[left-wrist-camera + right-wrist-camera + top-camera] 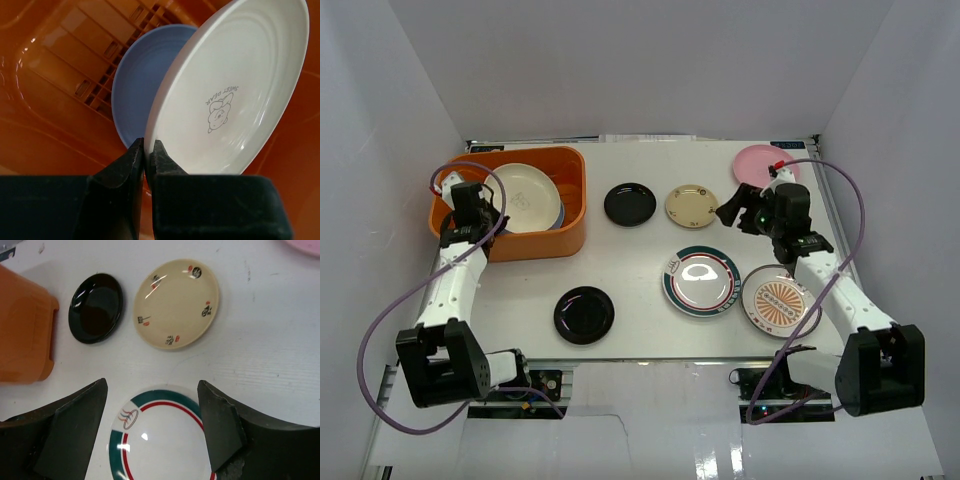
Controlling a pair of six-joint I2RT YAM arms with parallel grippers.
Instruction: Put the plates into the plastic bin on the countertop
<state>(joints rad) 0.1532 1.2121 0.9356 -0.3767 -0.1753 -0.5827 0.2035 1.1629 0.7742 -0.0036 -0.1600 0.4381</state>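
Observation:
My left gripper (483,207) is inside the orange plastic bin (570,170), shut on the rim of a white plate (525,194) with a small bear print, held tilted. In the left wrist view the jaws (148,147) pinch that plate (235,90) over a light blue plate (140,80) lying on the bin's slotted bottom (50,75). My right gripper (735,212) is open and empty above the countertop (640,250), over the green-red rimmed plate (160,440), near the cream plate (177,302).
On the countertop lie a black plate (629,204), the cream plate (691,206), a pink plate (765,163), the green-red rimmed plate (701,281), an orange sunburst plate (778,300) and a second black plate (584,314). White walls enclose the surface.

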